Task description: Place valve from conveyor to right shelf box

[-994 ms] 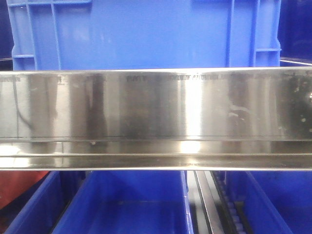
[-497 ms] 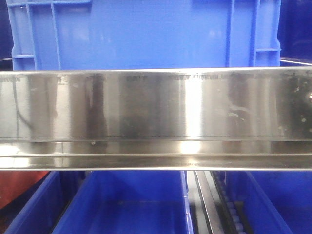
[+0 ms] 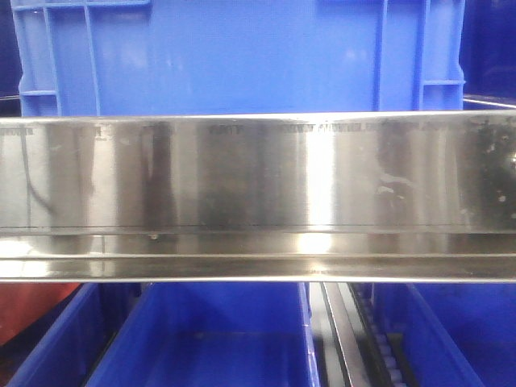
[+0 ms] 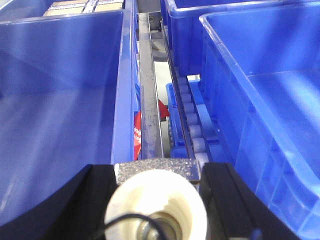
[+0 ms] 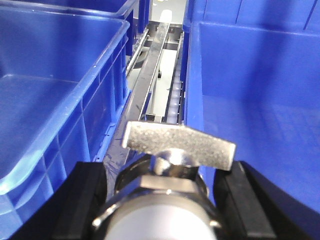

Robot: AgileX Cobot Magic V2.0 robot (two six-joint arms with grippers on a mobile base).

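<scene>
Valve (image 5: pixel 179 144) sits clamped in right gripper (image 5: pixel 161 172), bottom cut off.

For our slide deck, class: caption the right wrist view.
Right pincer grips a silvery metal valve with flat handle, flanked by two blue plastic bins.

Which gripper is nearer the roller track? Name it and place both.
Left, likely. Left gripper: the roller track runs up to it, slightly to its right. Right gripper: rollers lie farther ahead, beyond its held valve.
</scene>
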